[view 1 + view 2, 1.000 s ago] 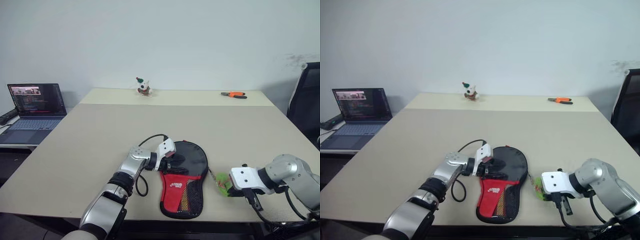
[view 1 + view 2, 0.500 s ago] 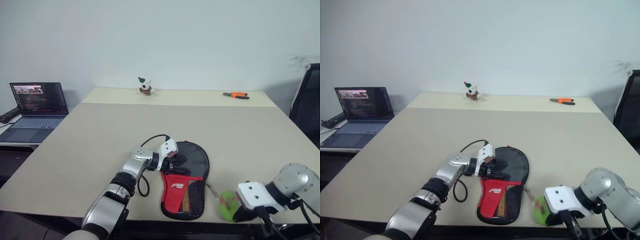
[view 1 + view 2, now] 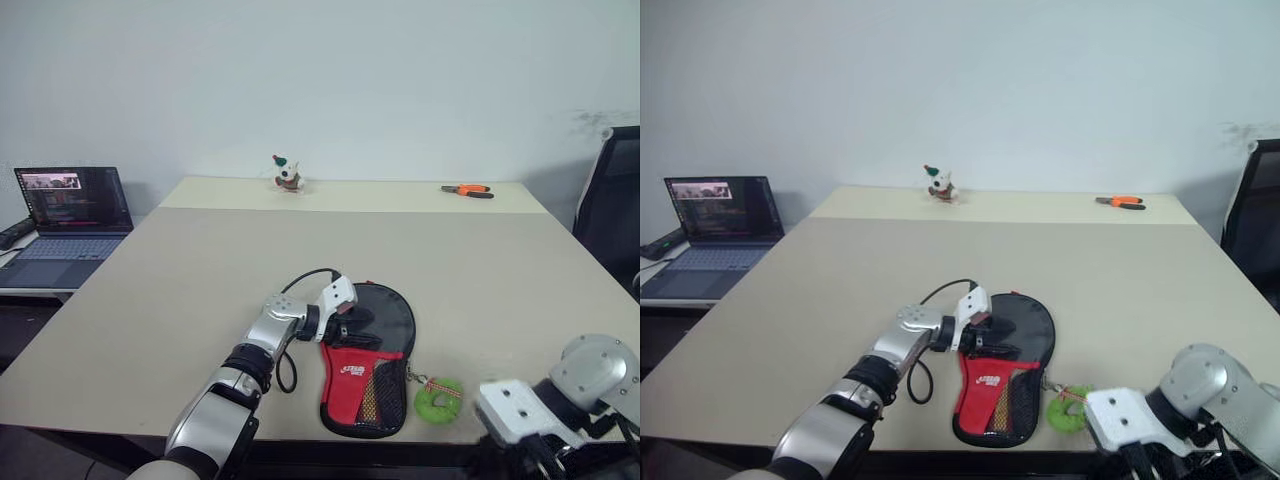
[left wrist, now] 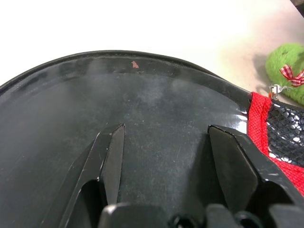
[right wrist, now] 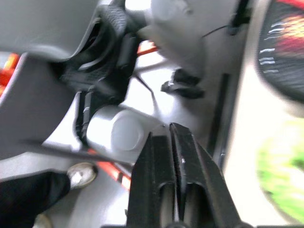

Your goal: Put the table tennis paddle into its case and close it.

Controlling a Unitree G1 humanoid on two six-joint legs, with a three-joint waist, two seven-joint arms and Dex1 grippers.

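The case [image 3: 366,360] lies flat near the table's [image 3: 200,280] near edge, handle end reaching that edge. The left gripper [image 3: 348,313] rests on its black round part, fingers [image 4: 112,161] spread and holding nothing. A green ring toy [image 3: 438,398] lies just right of the case. The right gripper [image 5: 174,156], off the near-right edge, has its fingers almost together, empty. The table's far half is mostly bare.

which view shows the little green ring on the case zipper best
The left eye view: the green ring lies whole on the table, right of the case. The right eye view shows the same. The left wrist view catches just a part at its edge; the right wrist view gives a green blur.
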